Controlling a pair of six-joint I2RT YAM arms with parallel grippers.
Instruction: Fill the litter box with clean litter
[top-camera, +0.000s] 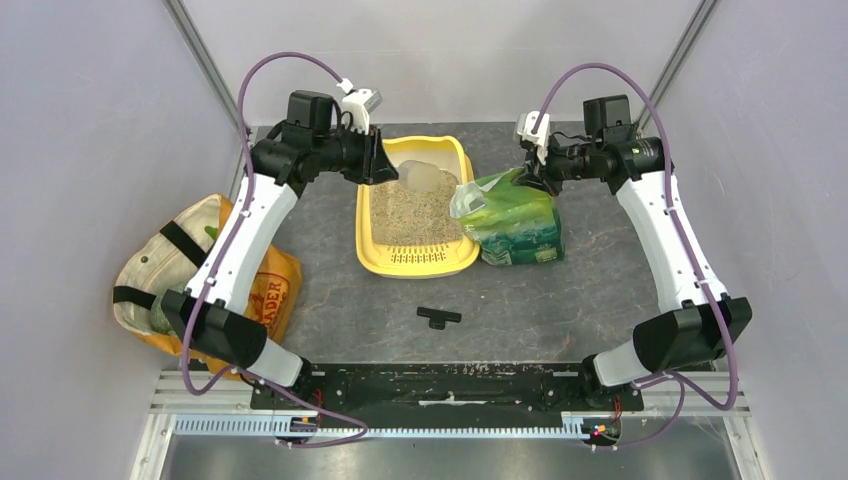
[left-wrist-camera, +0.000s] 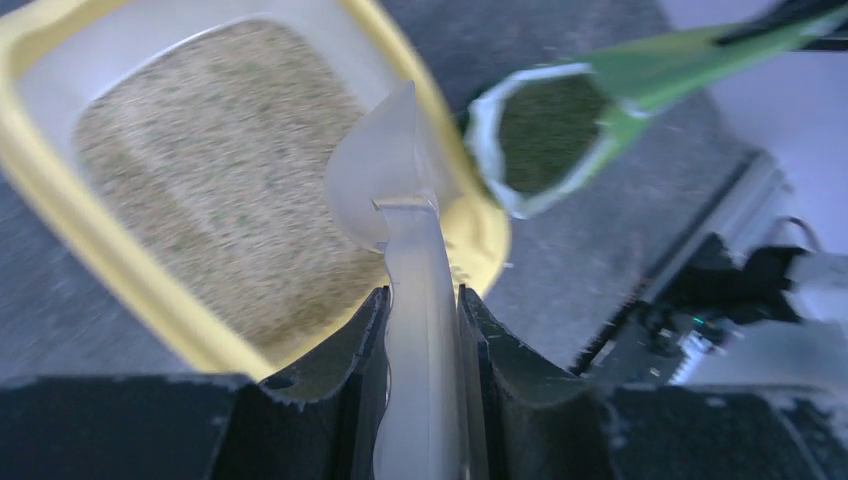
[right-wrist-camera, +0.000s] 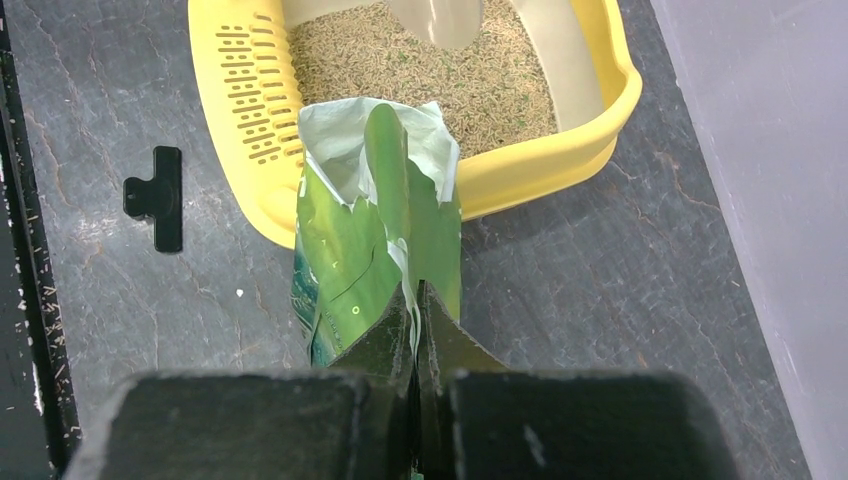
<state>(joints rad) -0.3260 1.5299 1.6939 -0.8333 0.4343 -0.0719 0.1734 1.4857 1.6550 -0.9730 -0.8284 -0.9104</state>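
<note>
The yellow litter box (top-camera: 373, 256) sits mid-table, its grille lip toward me, with beige litter (top-camera: 410, 215) covering its floor. It also shows in the left wrist view (left-wrist-camera: 130, 290) and the right wrist view (right-wrist-camera: 250, 190). My left gripper (top-camera: 382, 160) is shut on the handle of a clear plastic scoop (left-wrist-camera: 385, 165), whose bowl hangs over the box's far end (top-camera: 432, 178). My right gripper (top-camera: 532, 170) is shut on the top edge of the green litter bag (top-camera: 515, 222), which stands just right of the box with its mouth open (left-wrist-camera: 540, 130). The bag fills the middle of the right wrist view (right-wrist-camera: 370, 240).
An orange-and-cream tote bag (top-camera: 190, 275) lies at the table's left edge. A small black clip (top-camera: 438, 317) lies on the dark mat in front of the box. Grey walls close in both sides and the back.
</note>
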